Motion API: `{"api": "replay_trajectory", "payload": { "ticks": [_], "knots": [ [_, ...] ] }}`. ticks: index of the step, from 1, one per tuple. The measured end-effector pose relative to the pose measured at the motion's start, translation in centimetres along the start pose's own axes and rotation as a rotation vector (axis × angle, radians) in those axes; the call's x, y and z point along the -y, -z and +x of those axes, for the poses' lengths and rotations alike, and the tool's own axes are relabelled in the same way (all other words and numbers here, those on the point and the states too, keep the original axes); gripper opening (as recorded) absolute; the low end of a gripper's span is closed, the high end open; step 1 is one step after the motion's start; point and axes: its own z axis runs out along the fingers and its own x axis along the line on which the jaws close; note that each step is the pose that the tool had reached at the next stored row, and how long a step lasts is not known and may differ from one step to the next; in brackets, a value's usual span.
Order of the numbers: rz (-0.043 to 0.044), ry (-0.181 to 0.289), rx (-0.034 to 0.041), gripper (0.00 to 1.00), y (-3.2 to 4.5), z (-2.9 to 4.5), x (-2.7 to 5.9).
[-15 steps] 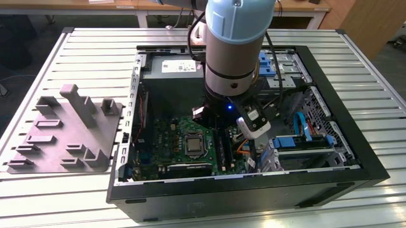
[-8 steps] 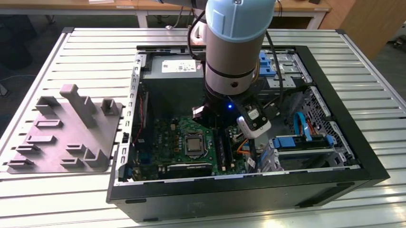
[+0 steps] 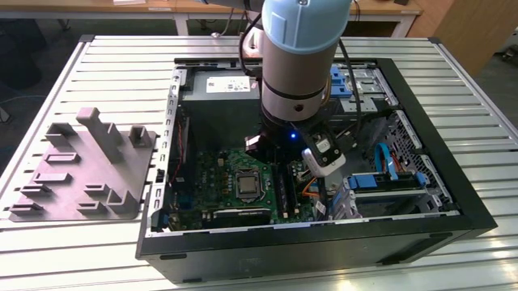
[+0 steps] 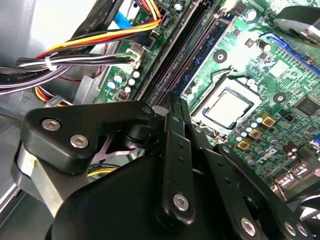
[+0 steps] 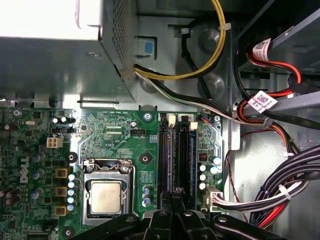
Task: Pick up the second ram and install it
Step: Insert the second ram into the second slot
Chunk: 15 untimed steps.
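The arm (image 3: pixel 295 66) reaches straight down into the open case (image 3: pixel 307 245), which lies on its side on the slatted worktop (image 3: pixel 113 66) so that the motherboard (image 5: pixel 115 135) faces up; that leaves the slots (image 5: pixel 186 155) open to an approach from above. In the first wrist view the gripper (image 5: pixel 173 202) sits right over the slots, beside the processor socket (image 5: pixel 106 197), with its long axis in line with them; a stick goes in only when held parallel to its slot, which would explain that alignment. The jaws are drawn in to a narrow slit; both wrist views show the fingers (image 4: pixel 172 145) meeting on a thin dark edge; I judge this to be the ram (image 5: pixel 168 162), held edge-on and standing in or just above the slot nearer the socket; whether it is fully seated I cannot tell. The neighbouring slot shows a bluish strip, probably a stick already in place. The cable bundle (image 5: pixel 280 195) lies off to the side of the slots, clear of the gripper. On the exterior view's left a grey rack (image 3: pixel 85 167) stands on the worktop beside the case, well apart from the arm.
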Motion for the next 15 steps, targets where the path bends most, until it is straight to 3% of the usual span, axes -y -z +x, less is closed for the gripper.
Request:
{"api": "replay_trajectory", "payload": {
  "ticks": [10, 15],
  "knots": [
    [-0.0001, -0.002, 0.0002, 0.11, -0.08, 0.01, 0.01],
    [0.0010, -0.026, 0.0016, 0.11, -0.16, 0.01, 0.01]
  ]
}}
